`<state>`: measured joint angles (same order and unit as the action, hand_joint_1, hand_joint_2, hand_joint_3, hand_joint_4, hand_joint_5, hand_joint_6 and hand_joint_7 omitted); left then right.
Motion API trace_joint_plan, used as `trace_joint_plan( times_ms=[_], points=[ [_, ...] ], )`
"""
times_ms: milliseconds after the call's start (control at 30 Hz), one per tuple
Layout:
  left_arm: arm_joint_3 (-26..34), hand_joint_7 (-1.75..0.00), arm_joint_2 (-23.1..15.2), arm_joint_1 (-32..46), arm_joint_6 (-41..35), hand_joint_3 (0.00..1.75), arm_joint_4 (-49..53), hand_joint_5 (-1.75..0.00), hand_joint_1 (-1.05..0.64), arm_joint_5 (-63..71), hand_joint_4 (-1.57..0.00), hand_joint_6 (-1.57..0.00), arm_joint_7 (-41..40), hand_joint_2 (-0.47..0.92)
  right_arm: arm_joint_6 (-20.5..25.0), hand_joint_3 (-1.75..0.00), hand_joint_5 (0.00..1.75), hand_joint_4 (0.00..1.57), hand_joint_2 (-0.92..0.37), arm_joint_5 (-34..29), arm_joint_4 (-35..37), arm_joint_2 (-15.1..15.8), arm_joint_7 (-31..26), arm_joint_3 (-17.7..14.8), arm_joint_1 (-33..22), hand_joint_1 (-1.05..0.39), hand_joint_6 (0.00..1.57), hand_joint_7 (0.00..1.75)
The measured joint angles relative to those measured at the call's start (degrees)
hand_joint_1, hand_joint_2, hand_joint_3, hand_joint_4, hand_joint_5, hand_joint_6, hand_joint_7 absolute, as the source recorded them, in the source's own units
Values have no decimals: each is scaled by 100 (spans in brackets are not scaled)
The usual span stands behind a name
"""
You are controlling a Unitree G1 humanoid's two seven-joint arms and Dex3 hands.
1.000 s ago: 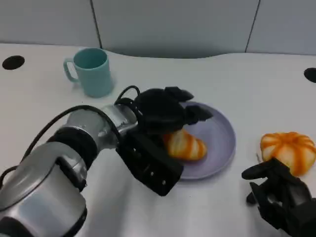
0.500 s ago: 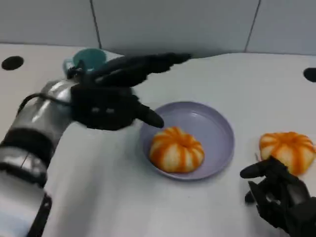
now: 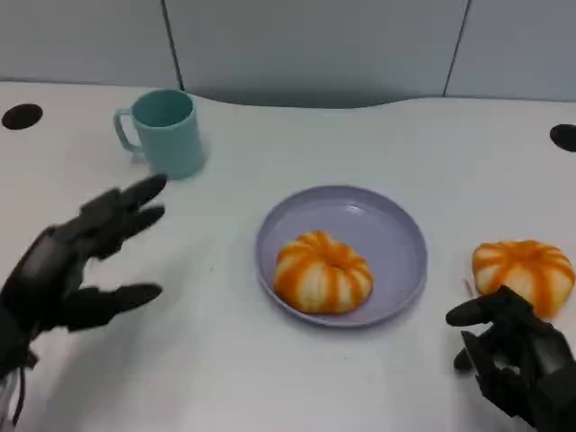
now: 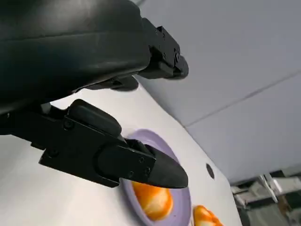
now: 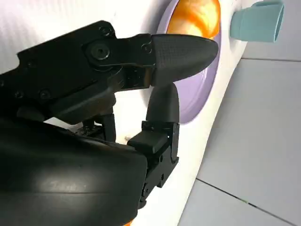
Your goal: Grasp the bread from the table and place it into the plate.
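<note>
Round orange-and-white striped bread point(image 3: 322, 273) sits in lilac round plate point(image 3: 396, 225), mid white tabletop point(image 3: 360, 144). Left hand point(image 3: 76, 261) hovers w/ fingers spread, holding nothing. Right hand point(image 3: 513, 360) also apart, empty, near 2nd striped bun point(image 3: 525, 273). Teal mug point(image 3: 165, 130) far left.

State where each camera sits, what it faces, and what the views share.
Head view: high on the robot, looking down at the plate, the open left hand and the right hand.
Left wrist view: behind the left hand, facing the plate.
Right wrist view: behind the right hand, facing the plate.
Shared: the plate with the bread.
</note>
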<state>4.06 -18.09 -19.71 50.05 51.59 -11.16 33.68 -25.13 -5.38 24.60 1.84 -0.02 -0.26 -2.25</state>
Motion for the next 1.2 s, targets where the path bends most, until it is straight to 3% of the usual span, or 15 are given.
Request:
trace_joint_plan(
  times_ms=[67,100,133,300,633,1200],
  points=[
    [184,-82,23,259,-82,12,-149,-147,-62,-98,-37,-54,-65,92,-2,-47,162,47,-92,3,5,-3,1,1,11,-20,42,139],
    [257,-95,48,376,-141,12,-181,-153,-62,-116,-38,-52,-194,92,-9,-47,162,47,-92,18,20,-3,4,-3,14,-20,42,139],
    [302,-119,78,489,-186,13,-208,-166,-58,-84,-42,-49,-355,92,-33,-47,162,47,-92,30,56,-2,7,-14,17,-21,43,139],
    [386,-170,220,842,-244,13,-245,-174,-46,99,-51,-37,-739,92,-67,-47,163,46,-92,36,125,4,21,-46,34,-21,43,140],
    [386,-175,567,889,-210,14,157,-175,-20,408,-71,-50,-1064,92,-281,-46,160,47,-92,36,331,139,70,-102,118,-19,42,140],
    [218,-175,590,717,-216,17,460,-175,-33,698,-81,-56,-1033,84,-296,-46,156,49,-92,-20,428,284,-2,-112,172,-21,43,136]
  ],
)
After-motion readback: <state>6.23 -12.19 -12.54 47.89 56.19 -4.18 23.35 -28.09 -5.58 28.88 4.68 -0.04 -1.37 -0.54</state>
